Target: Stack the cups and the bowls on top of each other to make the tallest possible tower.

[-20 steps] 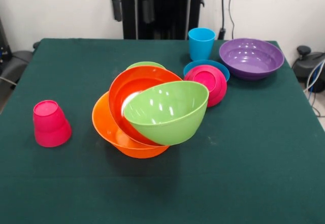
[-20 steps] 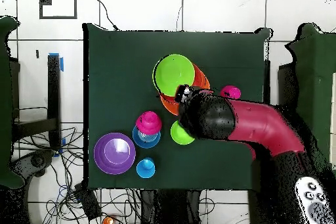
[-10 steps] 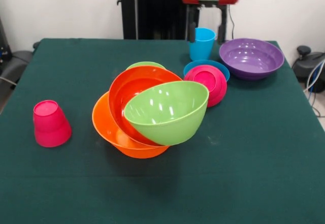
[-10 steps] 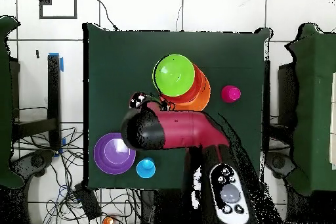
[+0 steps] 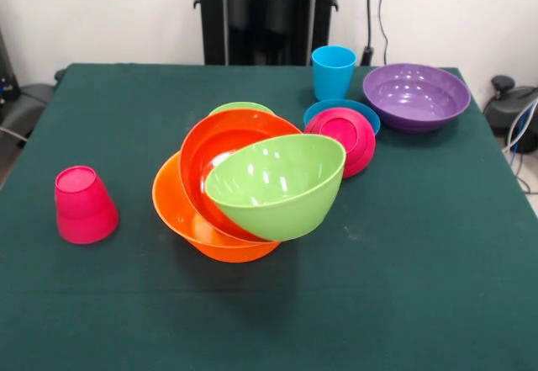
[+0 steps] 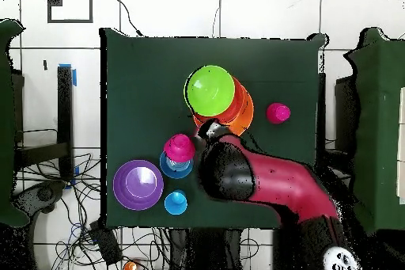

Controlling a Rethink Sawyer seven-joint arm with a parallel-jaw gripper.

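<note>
Leaning tower (image 5: 244, 194) of glossy bowls; gripper (image 6: 207, 130) open.
Large lime bowl (image 5: 277, 184) appears light, rigid, slippery; its rim seems the best hold.

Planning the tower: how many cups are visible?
2. Blue cup upright beside the purple bowl; pink cup upside down, apart from the pile. Others may be hidden.

The large lime green bowl (image 5: 282, 184) looks like glossy plastic, with bright glints across its smooth inside. The red-orange bowl (image 5: 212, 148) and the orange bowl (image 5: 181, 215) under it share that shiny plastic finish. At 1 o'clock from them, the purple bowl (image 5: 416, 95) is glossy too, with soft reflections. The sky blue cup (image 5: 333, 72) and the pink-red cup (image 5: 82, 205) look like smooth plastic with a duller sheen. The table (image 5: 420, 287) is covered in matt dark green cloth.
</note>
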